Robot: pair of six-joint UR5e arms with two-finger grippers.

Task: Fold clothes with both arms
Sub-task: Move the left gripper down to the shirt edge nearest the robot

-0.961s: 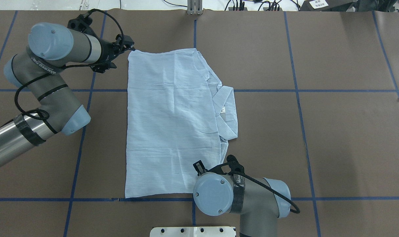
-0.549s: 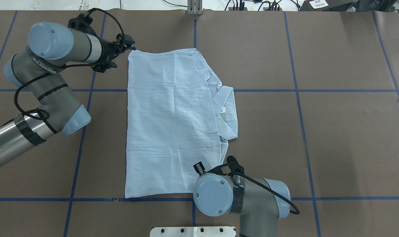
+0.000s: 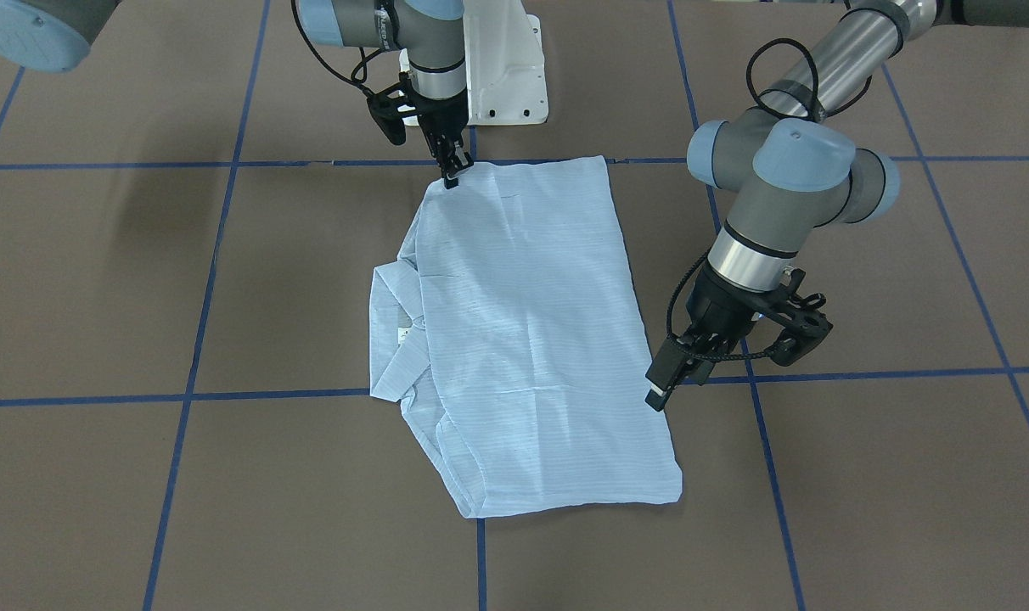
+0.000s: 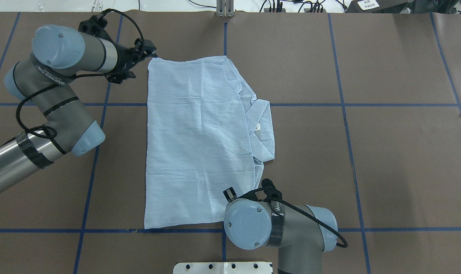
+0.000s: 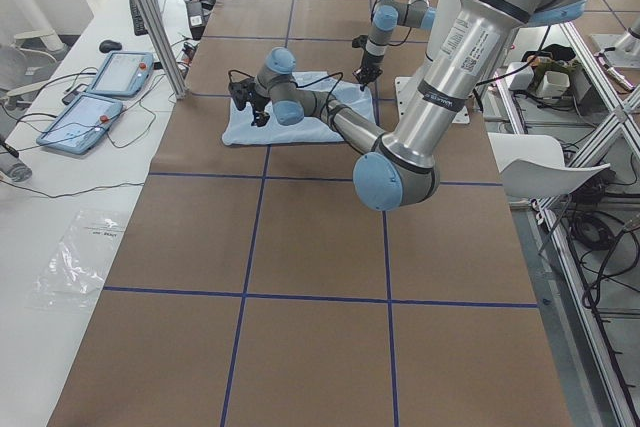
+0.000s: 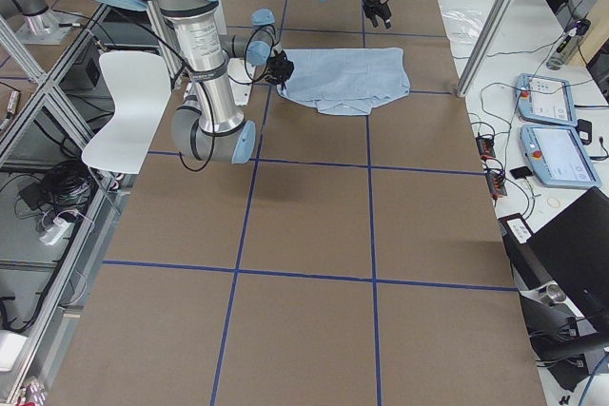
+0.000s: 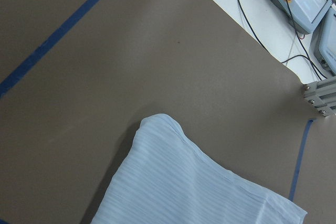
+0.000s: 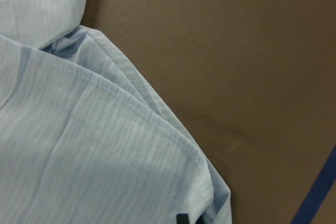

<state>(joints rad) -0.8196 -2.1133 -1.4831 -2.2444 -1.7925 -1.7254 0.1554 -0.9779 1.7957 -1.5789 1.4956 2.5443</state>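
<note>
The light blue striped shirt [image 4: 200,140] lies flat on the brown table, folded into a tall rectangle, with its collar [image 4: 263,129] sticking out on the right. It also shows in the front view [image 3: 523,339]. My left gripper [image 4: 153,55] hovers just off the shirt's far left corner; in the front view [image 3: 657,392] it is raised beside the shirt's edge. The left wrist view shows that corner [image 7: 157,124] lying free, with no fingers around it. My right gripper [image 3: 451,176] is down on the shirt's near corner, fingers close together on the fabric. It is hidden under its own arm in the overhead view. A black fingertip [image 8: 181,217] sits on the cloth.
The white pedestal base [image 3: 502,68] stands at the table's near edge behind the right gripper. Blue tape lines [image 4: 344,104] grid the brown table. An aluminium post [image 4: 224,9] stands at the far edge. Teach pendants [image 5: 100,92] lie on the white side table.
Almost nothing. My left gripper has edged slightly away from the shirt's far left corner. The right arm has shifted a little. The shirt has not moved.
</note>
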